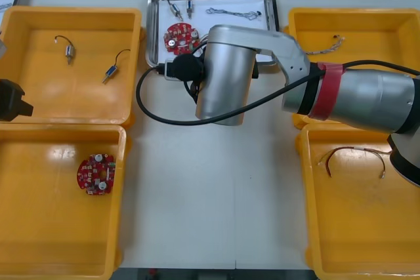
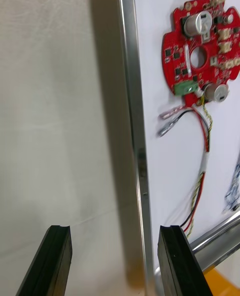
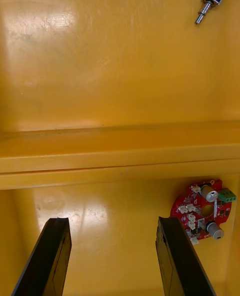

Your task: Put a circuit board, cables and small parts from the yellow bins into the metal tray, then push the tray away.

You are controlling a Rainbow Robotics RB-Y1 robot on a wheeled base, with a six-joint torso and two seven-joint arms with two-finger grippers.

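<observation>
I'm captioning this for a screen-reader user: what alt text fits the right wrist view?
The right gripper is open at the metal tray's edge, the rim showing between its fingers. On the tray's white inside lie a round red circuit board and a red and yellow cable; light table lies beside.

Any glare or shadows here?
Front view: glare on the near left bin. Right wrist view: shadow on the table beside the tray rim, ahead of the right tool. Left wrist view: bright patches on that bin and the far left bin, past the left tool.
</observation>
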